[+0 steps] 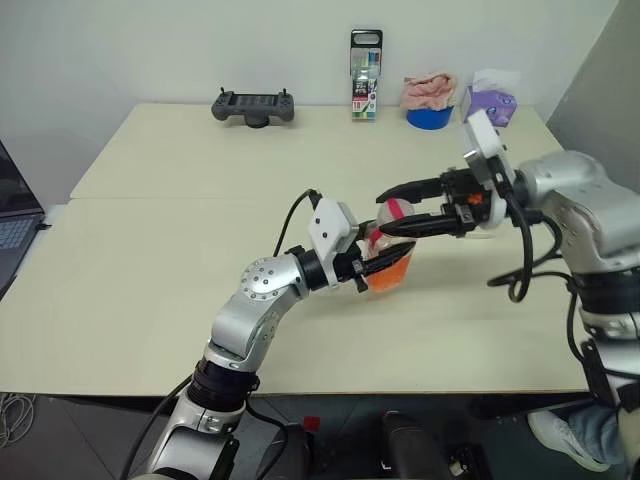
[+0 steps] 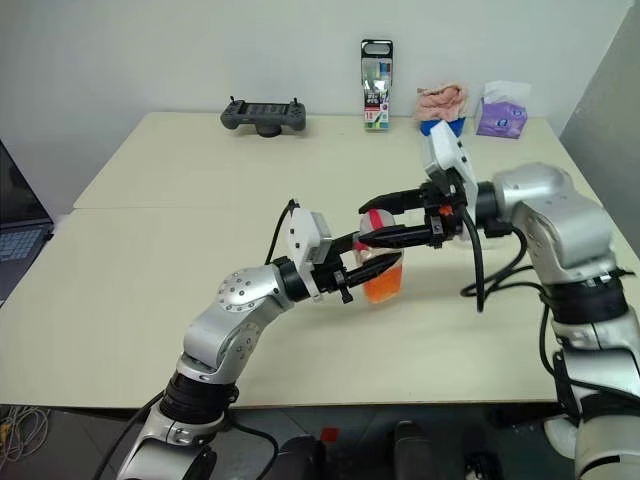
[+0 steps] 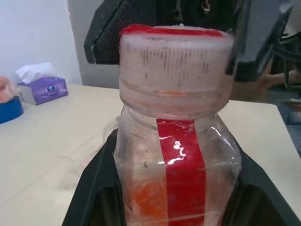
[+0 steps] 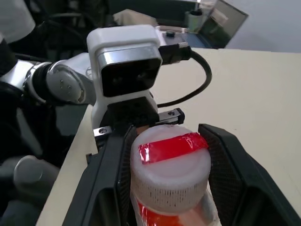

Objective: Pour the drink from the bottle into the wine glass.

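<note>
The bottle [image 1: 388, 262] hangs above the middle of the table, upright with a slight tilt, and my left gripper [image 1: 383, 264] is shut on its clear squarish body. The drink [image 1: 392, 276], an orange-red liquid, fills the lower part of the bottle. A strip of red tape runs down the bottle's side [image 3: 181, 160]. My right gripper [image 1: 385, 213] reaches in from the right and is opening around the whitish ribbed cap [image 4: 171, 169], one black finger on each side. The cap has red tape across its top. The wine glass is hidden from view.
Along the table's far edge stand a black handheld controller [image 1: 254, 105], a tall marker pack [image 1: 365, 75], a blue bowl with a pink cloth [image 1: 430, 103] and a purple tissue box [image 1: 490, 101]. A laptop [image 1: 12, 215] sits off the table's left side.
</note>
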Controlling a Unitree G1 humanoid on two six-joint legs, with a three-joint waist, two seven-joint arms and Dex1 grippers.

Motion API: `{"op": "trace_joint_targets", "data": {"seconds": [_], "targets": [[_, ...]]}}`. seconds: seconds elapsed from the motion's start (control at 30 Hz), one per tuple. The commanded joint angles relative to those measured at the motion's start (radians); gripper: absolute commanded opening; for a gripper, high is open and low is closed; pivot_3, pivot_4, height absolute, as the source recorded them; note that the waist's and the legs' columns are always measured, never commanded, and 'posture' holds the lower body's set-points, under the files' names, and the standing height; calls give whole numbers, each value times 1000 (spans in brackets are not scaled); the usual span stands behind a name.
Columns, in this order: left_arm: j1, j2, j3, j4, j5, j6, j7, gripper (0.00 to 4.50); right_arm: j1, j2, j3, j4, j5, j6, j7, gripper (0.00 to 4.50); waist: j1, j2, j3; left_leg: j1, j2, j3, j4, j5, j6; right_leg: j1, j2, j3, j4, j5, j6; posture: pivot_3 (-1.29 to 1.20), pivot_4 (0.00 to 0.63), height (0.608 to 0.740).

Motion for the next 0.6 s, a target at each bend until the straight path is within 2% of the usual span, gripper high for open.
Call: {"op": "trace_joint_targets", "data": {"seconds": [0.03,0.23,0.47,0.6], "targets": [[-5,-2,16,-27,-4,-8,14,1817,-52,6,2,41,-29,-74,84,2574,5,0,0,0,0,0,0,0,0,0,0,0,0,0,0,0,150,740],[2,-4,14,-31,-3,-9,21,1815,-47,5,-25,21,7,-34,108,4478,10,0,0,-2,-3,-1,0,0,0,0,-6,0,-1,1,0,0,150,740],[-10,-6,15,-15,-4,-15,12,1815,-8,17,-85,-37,9,-15,-8,4500,9,0,0,-2,-4,-1,0,0,0,0,-6,-1,-1,1,0,0,150,740],[-19,-6,23,-1,-3,-21,11,1815,63,8,-132,-151,-17,40,-172,4500,10,0,0,-1,-4,-1,0,0,-1,0,-6,-1,0,1,0,0,150,740]]}}
